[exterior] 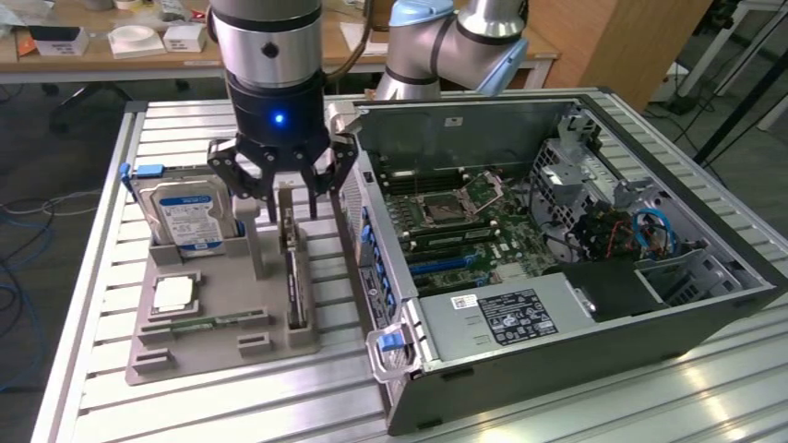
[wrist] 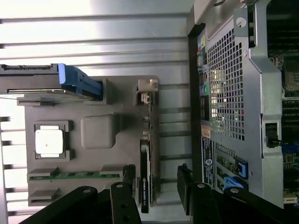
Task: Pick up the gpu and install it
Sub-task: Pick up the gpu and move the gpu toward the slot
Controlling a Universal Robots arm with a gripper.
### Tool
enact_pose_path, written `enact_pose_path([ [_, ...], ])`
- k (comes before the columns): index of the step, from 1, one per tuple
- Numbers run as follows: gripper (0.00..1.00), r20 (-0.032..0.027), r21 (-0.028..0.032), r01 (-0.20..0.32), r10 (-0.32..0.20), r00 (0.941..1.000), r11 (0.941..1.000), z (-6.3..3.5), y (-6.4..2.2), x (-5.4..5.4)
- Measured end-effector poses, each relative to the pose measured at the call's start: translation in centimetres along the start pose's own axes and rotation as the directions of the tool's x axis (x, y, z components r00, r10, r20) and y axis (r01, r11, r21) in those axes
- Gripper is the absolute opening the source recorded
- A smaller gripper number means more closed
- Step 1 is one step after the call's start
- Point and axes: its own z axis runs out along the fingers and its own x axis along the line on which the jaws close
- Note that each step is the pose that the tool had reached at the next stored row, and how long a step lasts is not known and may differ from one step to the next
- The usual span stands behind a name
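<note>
Exterior view: the gripper (exterior: 287,198) hangs over the gray tray (exterior: 221,355), at the tray's far end. The gpu (exterior: 293,277) stands on edge in a slot along the tray side nearest the open computer case (exterior: 591,341). The jaws are spread wide and hold nothing, with one finger on either side of the card's upper edge. In the wrist view the gpu (wrist: 145,172) is a dark blade that runs between the two fingertips (wrist: 129,179). It lies off-centre, close to the finger over the tray's middle and farther from the finger on the case side, with a gap visible on both sides. The wrist view makes those gaps plain. The exterior view adds the height of the gripper above the tray and the motherboard inside the case. Elsewhere on the tray sit a hard drive (exterior: 185,217), a square processor chip (exterior: 175,293) and a green memory stick (exterior: 203,325).
</note>
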Motion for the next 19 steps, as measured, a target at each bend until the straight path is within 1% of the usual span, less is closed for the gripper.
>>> enact_pose_path([
  [9, 0.49, 0.0000, 0.0000, 0.000, 0.000, 1.0000, 1.0000, 0.48, -0.61, -0.02],
  [11, 0.49, -0.0015, 0.0008, 0.000, 0.000, 1.0000, 1.0000, 0.55, -0.68, -0.02],
  [13, 0.49, -0.0070, 0.0053, 0.000, 0.000, 1.0000, 1.0000, 0.59, -0.72, -0.02],
  [16, 0.49, -0.0185, 0.0125, 0.000, 0.001, 0.9998, 0.9999, 0.68, -0.78, -0.03],
  [18, 0.49, -0.0240, 0.0172, -0.001, 0.001, 0.9997, 0.9999, 0.71, -0.80, -0.02],
  [19, 0.49, -0.0250, 0.0193, -0.001, 0.001, 0.9997, 0.9998, 0.73, -0.80, -0.02],
])
